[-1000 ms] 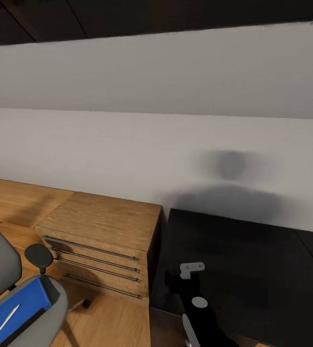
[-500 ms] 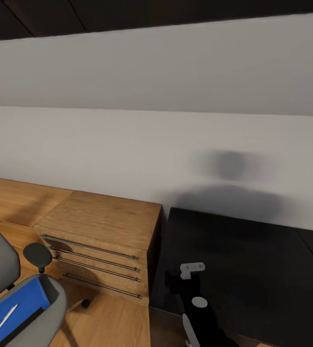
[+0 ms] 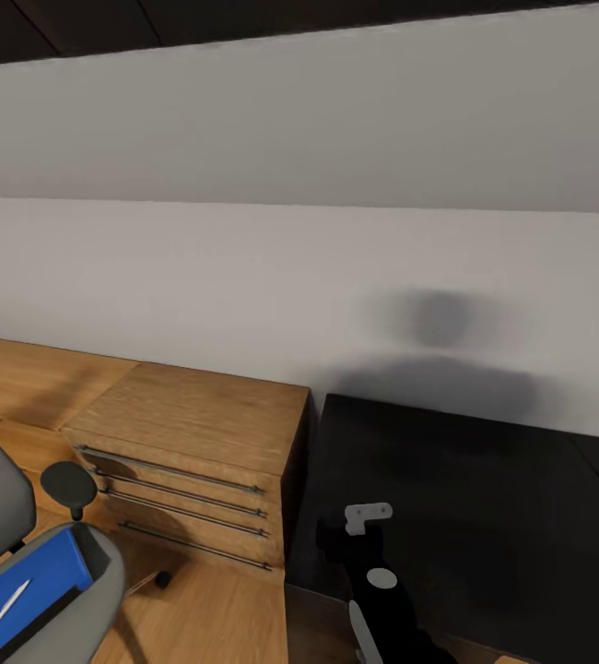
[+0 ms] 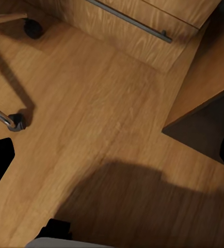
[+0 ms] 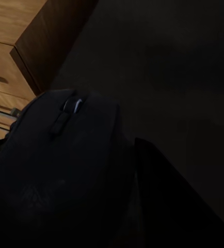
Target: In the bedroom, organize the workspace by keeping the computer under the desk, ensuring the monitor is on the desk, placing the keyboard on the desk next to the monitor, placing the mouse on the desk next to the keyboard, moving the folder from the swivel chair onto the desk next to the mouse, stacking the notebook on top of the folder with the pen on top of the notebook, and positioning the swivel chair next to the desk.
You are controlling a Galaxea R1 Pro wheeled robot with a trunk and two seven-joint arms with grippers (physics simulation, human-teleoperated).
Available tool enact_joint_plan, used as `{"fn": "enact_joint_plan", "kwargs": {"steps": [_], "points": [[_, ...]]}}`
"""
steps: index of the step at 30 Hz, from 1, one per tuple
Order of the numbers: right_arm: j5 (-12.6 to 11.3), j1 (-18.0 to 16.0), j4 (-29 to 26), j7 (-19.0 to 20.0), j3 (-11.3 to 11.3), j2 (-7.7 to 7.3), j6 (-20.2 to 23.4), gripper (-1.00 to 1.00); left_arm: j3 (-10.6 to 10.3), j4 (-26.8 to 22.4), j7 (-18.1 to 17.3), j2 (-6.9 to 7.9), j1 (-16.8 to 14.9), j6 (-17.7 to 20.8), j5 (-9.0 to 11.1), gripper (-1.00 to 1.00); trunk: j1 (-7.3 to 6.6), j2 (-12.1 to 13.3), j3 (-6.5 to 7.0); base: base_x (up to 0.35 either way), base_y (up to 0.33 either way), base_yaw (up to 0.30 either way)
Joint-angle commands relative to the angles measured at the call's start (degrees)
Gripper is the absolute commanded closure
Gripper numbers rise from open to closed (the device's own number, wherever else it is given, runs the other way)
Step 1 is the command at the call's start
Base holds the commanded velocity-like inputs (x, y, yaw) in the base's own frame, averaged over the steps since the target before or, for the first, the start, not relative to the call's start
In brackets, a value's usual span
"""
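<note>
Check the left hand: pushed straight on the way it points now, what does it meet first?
Probably the light wood floor. The left wrist view looks straight onto bare boards; the chair's castor and the oak drawers sit off to the sides. Depth is unclear.

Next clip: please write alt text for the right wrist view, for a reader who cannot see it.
A small dark oval mouse with a scroll wheel sits close to the camera over the glossy black desktop, with one dark finger beside it. Low oak drawers stand at the desk's edge. Whether the fingers clamp the mouse cannot be told.

Glossy black desk (image 3: 465, 489), grained oak drawers (image 3: 189, 443), matt dark plastic mouse (image 5: 60, 170)
</note>
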Motion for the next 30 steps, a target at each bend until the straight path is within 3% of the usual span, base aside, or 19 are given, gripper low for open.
{"fn": "enact_joint_plan", "kwargs": {"steps": [1, 19, 30], "points": [[-0.4, 0.0, 0.0, -0.5, 0.1, 0.0, 0.2, 1.0, -0.1, 0.0, 0.1, 0.0, 0.0, -0.2, 0.2, -1.0, 0.23, -0.5, -0.25, 0.0, 0.0, 0.0], [-0.4, 0.0, 0.1, -0.6, 0.1, 0.0, 0.3, 1.0, -0.1, 0.0, 0.1, 0.0, 0.0, -0.2, 0.2, -1.0, 4.18, -7.7, -3.48, 0.0, 0.0, 0.0], [-0.5, 0.0, 0.2, -3.3, 0.1, 0.0, 0.4, 1.0, 0.0, 0.0, 0.1, 0.0, 0.0, -0.2, 0.2, -1.0, 6.6, -12.1, -5.45, 0.0, 0.0, 0.0]]}}
